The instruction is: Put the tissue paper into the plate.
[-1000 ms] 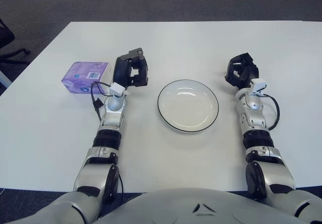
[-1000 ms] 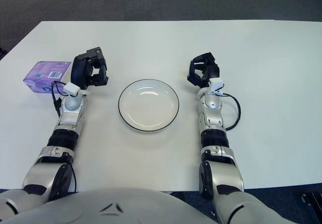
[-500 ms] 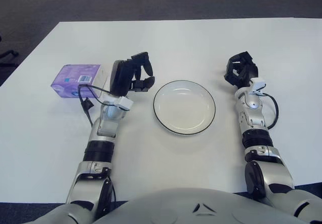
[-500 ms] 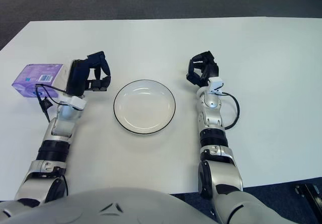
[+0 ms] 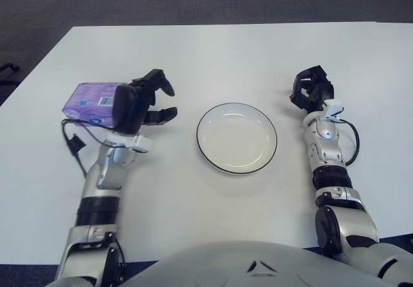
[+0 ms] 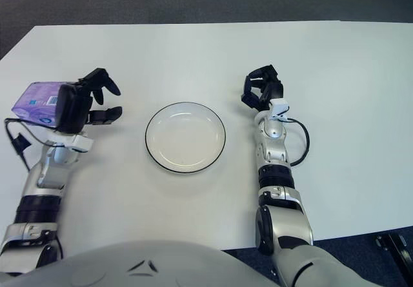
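A purple pack of tissue paper (image 5: 87, 100) lies on the white table at the left. My left hand (image 5: 143, 101) hovers just right of the pack, partly covering its right end, with its fingers spread and nothing in them. A white plate (image 5: 237, 137) with a dark rim sits empty in the middle of the table, right of that hand. My right hand (image 5: 310, 91) shows to the right of the plate, fingers curled and holding nothing.
The white table (image 5: 213, 55) spreads wide behind the plate. Dark carpet floor (image 5: 193, 0) lies beyond its far edge. A black cable (image 5: 72, 146) loops from my left wrist.
My left arm has swung leftward, bringing the hand from beside the plate over to the tissue pack's right end. The right hand has stayed put.
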